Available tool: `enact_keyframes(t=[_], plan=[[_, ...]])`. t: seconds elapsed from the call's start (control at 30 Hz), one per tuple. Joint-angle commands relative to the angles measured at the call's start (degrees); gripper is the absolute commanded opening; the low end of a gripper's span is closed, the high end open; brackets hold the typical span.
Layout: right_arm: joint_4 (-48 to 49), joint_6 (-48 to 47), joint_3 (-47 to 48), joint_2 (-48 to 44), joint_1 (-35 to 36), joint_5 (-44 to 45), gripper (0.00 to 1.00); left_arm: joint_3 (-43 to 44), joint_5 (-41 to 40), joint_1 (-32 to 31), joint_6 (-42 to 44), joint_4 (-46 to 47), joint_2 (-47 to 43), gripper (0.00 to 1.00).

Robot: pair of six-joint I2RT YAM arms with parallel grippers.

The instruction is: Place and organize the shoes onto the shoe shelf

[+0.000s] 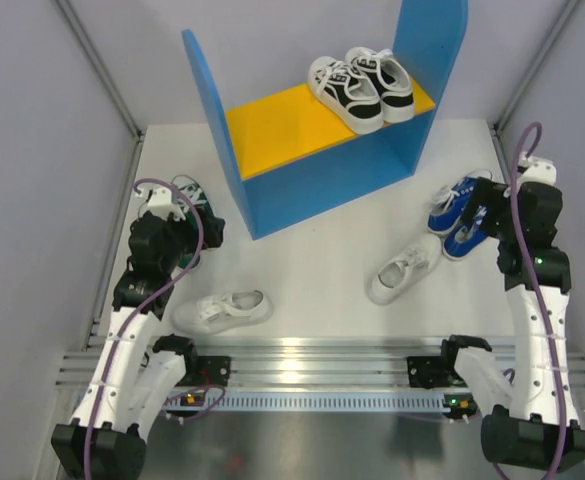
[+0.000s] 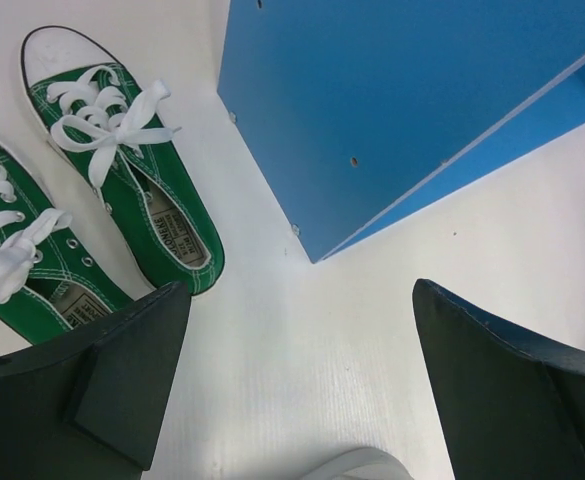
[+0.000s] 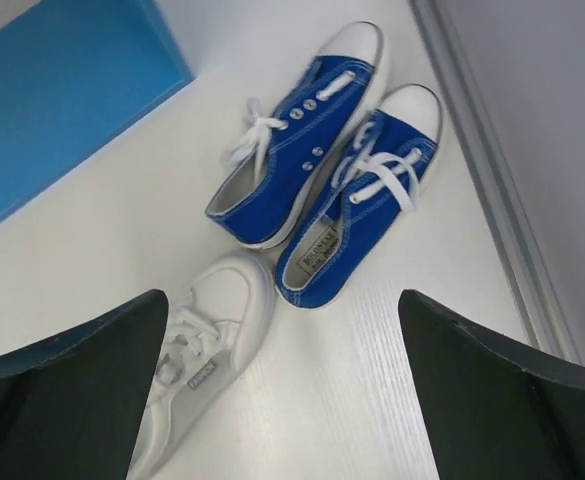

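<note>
The shoe shelf [image 1: 302, 125] with blue side panels and an orange board stands at the back; its blue side panel [image 2: 392, 110] shows in the left wrist view. Two green shoes [image 2: 122, 170] lie left of it, partly hidden under my left arm in the top view [image 1: 194, 195]. Two blue shoes [image 3: 322, 165] lie at the right [image 1: 457, 215]. One white shoe [image 1: 222, 310] lies front left, another [image 1: 402, 272] right of centre, also in the right wrist view [image 3: 197, 350]. My left gripper [image 2: 297, 390] is open over bare table. My right gripper [image 3: 282, 400] is open, just short of the blue shoes.
A black-and-white pair of shoes [image 1: 362, 88] sits on the right half of the orange board. Grey walls and metal frame rails [image 3: 487, 170] close in both sides. A metal rail [image 1: 312, 365] runs along the near edge.
</note>
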Motion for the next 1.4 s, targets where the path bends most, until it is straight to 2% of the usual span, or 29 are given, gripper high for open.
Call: enact_keyframes(t=[0.0, 0.03, 0.13, 0.23, 0.3, 0.37, 0.4, 0.5, 0.53, 0.57, 0.6, 0.63, 0.7, 0.8, 0.93, 1.07, 1.23, 1.33, 1.37], plan=[[-1.78, -14.63, 2.98, -2.08, 0.56, -15.22, 0.99, 0.21, 3.00, -0.46, 0.54, 2.63, -0.50, 0.98], [-4.14, -22.85, 2.45, -3.22, 0.56, -25.71, 0.99, 0.47, 3.88, -0.63, -0.16, 2.72, -0.33, 0.98], [-11.34, -38.51, 1.05, -3.59, 0.56, -43.94, 0.99, 1.52, 8.88, -1.33, -1.74, 2.72, 0.64, 0.98], [-11.81, -39.98, -1.06, -3.85, 0.82, -46.55, 0.99, 2.05, 12.14, -2.91, -1.75, 2.72, 1.87, 0.98], [-9.28, -37.02, -2.12, -4.11, 0.83, -44.38, 0.99, 2.49, 12.85, -4.75, -1.83, 2.72, 3.35, 0.98], [-7.95, -35.67, -2.91, -2.97, 0.83, -42.43, 0.99, 2.93, 11.72, -10.01, -1.74, 2.46, 4.77, 0.98], [-7.16, -35.76, -3.09, -2.45, 0.83, -42.60, 1.00, 3.28, 9.01, -15.26, -2.44, 2.46, 6.25, 0.98], [-4.53, -34.71, -4.58, -0.86, 0.39, -44.44, 0.99, 5.73, 1.80, -25.64, -5.08, 2.55, 10.64, 0.96], [-3.56, -34.10, -5.72, -0.86, -0.14, -45.67, 0.99, 6.61, -4.05, -33.16, -6.39, 2.63, 12.05, 0.95], [-2.68, -33.83, -6.42, -1.03, -0.49, -46.12, 0.99, 7.58, -7.85, -36.81, -7.01, 2.72, 13.63, 0.95], [-0.76, -33.57, -7.91, -1.30, -0.93, -46.38, 1.00, 10.37, -11.28, -44.06, -7.63, 2.81, 17.48, 0.94], [0.39, -32.61, -8.79, -2.08, -2.24, -47.34, 0.99, 11.79, -15.06, -47.44, -7.72, 3.51, 19.78, 0.93], [1.72, -32.34, -11.34, -2.70, -3.74, -49.01, 1.00, 15.05, -16.50, -53.59, -8.25, 4.74, 27.48, 0.87], [3.91, -32.07, -14.50, -3.06, -6.55, -51.83, 0.99, 21.11, -13.53, -55.82, -6.60, 9.65, 37.94, 0.77], [3.57, -32.60, -14.34, -2.35, -10.60, -55.08, 1.00, 29.53, -6.16, -55.92, -1.67, 18.33, 50.28, 0.75], [3.31, -32.51, -14.43, -2.88, -11.39, -55.79, 0.99, 37.70, 0.53, -56.00, 1.76, 20.47, 63.27, 0.72], [2.95, -33.13, -14.43, -3.85, -11.39, -55.18, 0.99, 43.97, 3.71, -56.53, 5.98, 20.74, 72.00, 0.68], [3.04, -33.04, -14.34, -4.46, -11.48, -55.44, 0.99, 45.47, 1.70, -56.62, 8.09, 20.74, 74.90, 0.64], [2.95, -33.13, -14.43, -4.55, -11.48, -55.52, 0.99, 45.47, 1.08, -56.62, 8.53, 20.74, 75.61, 0.60]])
